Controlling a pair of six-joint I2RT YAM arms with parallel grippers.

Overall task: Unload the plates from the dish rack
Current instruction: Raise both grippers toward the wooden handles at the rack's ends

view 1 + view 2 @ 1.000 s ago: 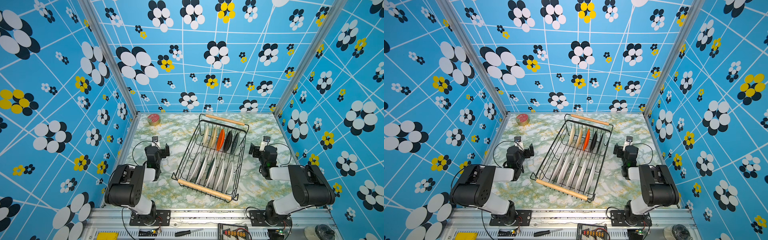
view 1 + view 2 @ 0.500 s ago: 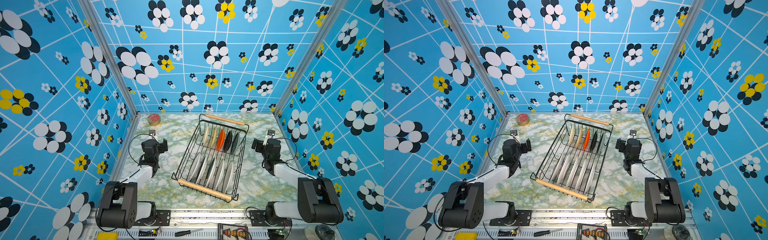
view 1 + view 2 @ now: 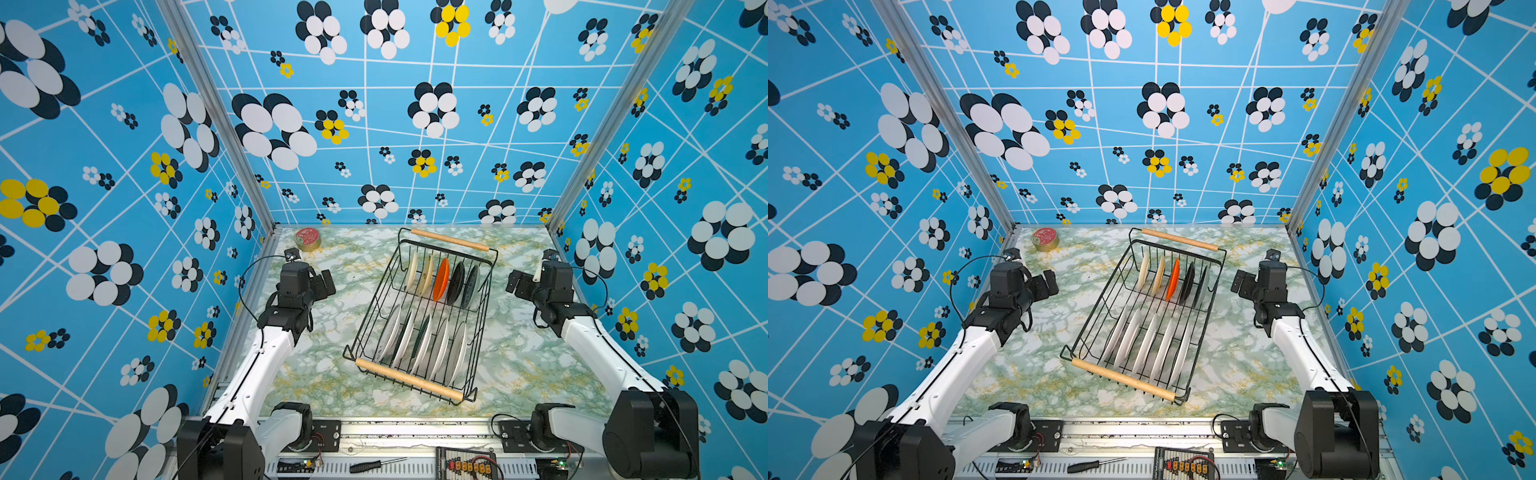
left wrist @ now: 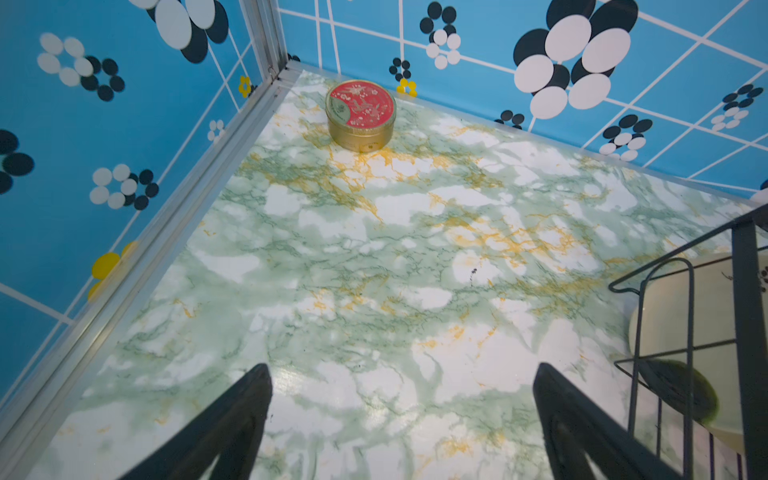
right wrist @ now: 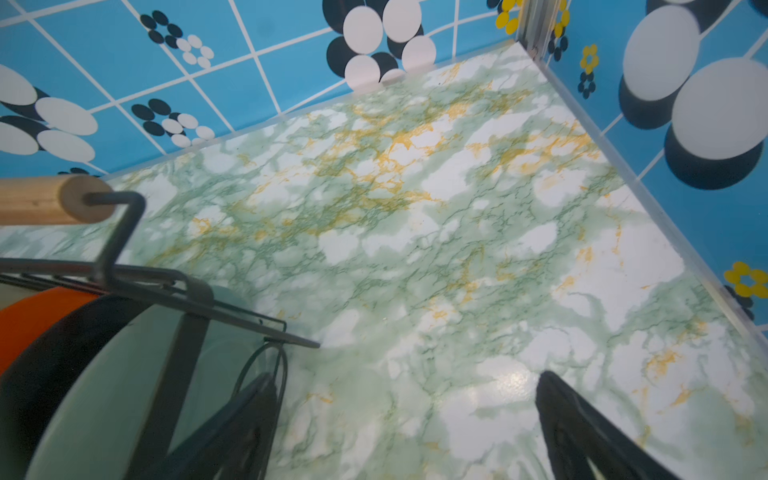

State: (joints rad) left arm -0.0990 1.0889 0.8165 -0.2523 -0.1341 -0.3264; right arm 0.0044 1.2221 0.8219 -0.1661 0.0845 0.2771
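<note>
The rectangular black wire dish rack (image 3: 409,379), with a light wooden rod handle at each end, sits askew in the middle of the green-and-white marbled tabletop (image 3: 523,365), between the two hands. The left hand (image 3: 326,283) hovers well apart from the rack's left side. The right hand (image 3: 516,284) hovers near its far right corner. Both hands are spread wide and hold nothing. In each wrist view the dark fingers (image 4: 241,415) (image 5: 582,428) frame bare tabletop.

The round plates (image 3: 440,343) all stand on edge in the rack. The far row holds smaller ones: two cream, an orange plate (image 3: 441,279), a black one and a grey-teal one. The near row holds five larger, mostly white ones.

A round gold tin with a red lid (image 3: 307,239) stands in the far left corner. Blue walls (image 3: 124,166) printed with white lines and black, white and yellow flowers enclose the tabletop on three sides.
</note>
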